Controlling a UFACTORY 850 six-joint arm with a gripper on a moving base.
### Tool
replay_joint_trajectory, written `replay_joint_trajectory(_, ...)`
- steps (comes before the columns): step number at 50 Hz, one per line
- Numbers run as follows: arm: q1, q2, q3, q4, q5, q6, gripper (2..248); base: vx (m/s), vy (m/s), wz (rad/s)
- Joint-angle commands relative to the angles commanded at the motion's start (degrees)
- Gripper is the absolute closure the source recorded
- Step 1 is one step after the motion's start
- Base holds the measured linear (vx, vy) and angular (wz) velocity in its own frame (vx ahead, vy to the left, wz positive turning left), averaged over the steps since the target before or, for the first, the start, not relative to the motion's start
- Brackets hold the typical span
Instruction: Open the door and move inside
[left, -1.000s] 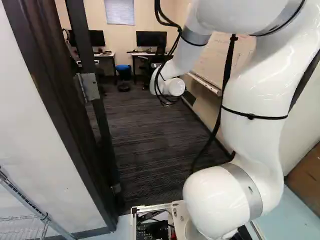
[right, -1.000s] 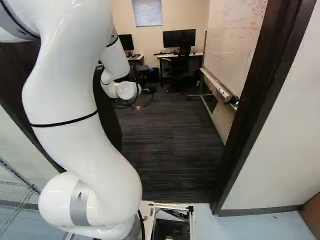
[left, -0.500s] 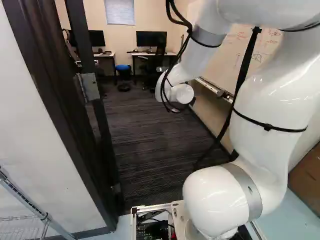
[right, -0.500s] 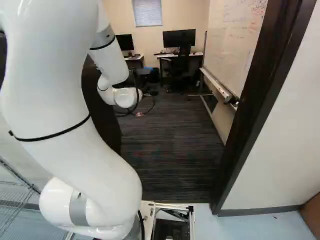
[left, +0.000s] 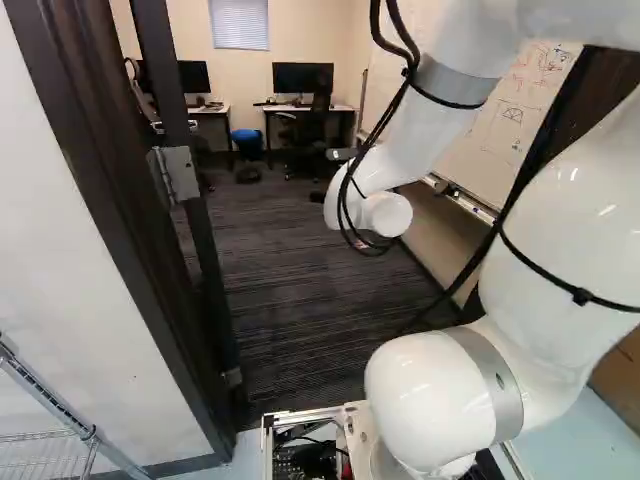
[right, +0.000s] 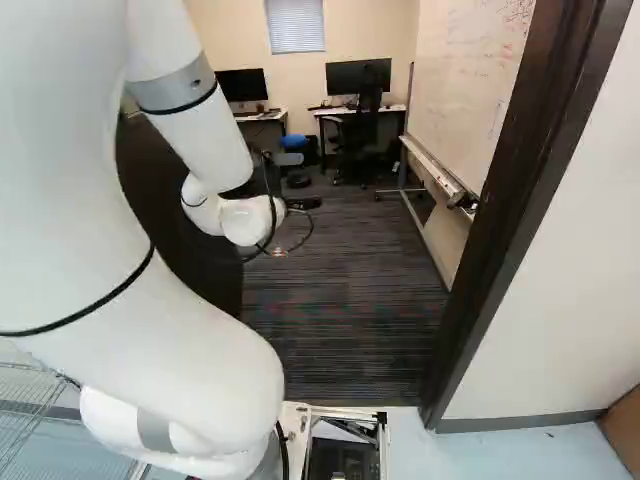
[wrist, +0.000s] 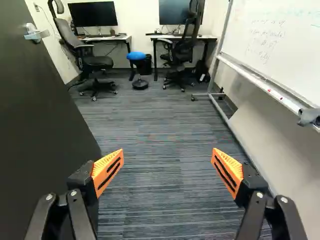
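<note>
In the right base view, my gripper (right: 303, 203) shows partly, dark beyond the white wrist. The wrist view has the gripper (wrist: 167, 162) open, its orange pads wide apart with only carpet beyond them. The dark door (wrist: 42, 125) stands swung inward beside the gripper, apart from the nearer finger, and its silver lever handle (wrist: 38, 34) is farther ahead. The left base view shows the door edge-on by its hinge (left: 178, 173). The doorway lies open, bounded by a dark frame (right: 515, 200) on the other side.
Past the doorway is carpet (wrist: 150, 130). A whiteboard (wrist: 280, 45) on a wheeled stand lines the wall opposite the door. Desks, monitors, office chairs (wrist: 92, 62) and a blue stool (wrist: 136, 56) are at the back. A wire rack (left: 60, 430) stands on the near side of the doorway.
The arm has shifted: its wrist moved right and down in the left base view and lower in the right base view, where more of the gripper shows. Base and door look unmoved.
</note>
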Motion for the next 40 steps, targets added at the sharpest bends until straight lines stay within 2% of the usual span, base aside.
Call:
replay_joint_trajectory(22, -1.5, 6.0, 8.1, -0.4, 2.3, 0.0, 3, 0.0, 0.0, 0.0)
replay_joint_trajectory(40, -2.2, 9.0, 12.3, -0.7, 3.5, 0.0, 3, 0.0, 0.0, 0.0)
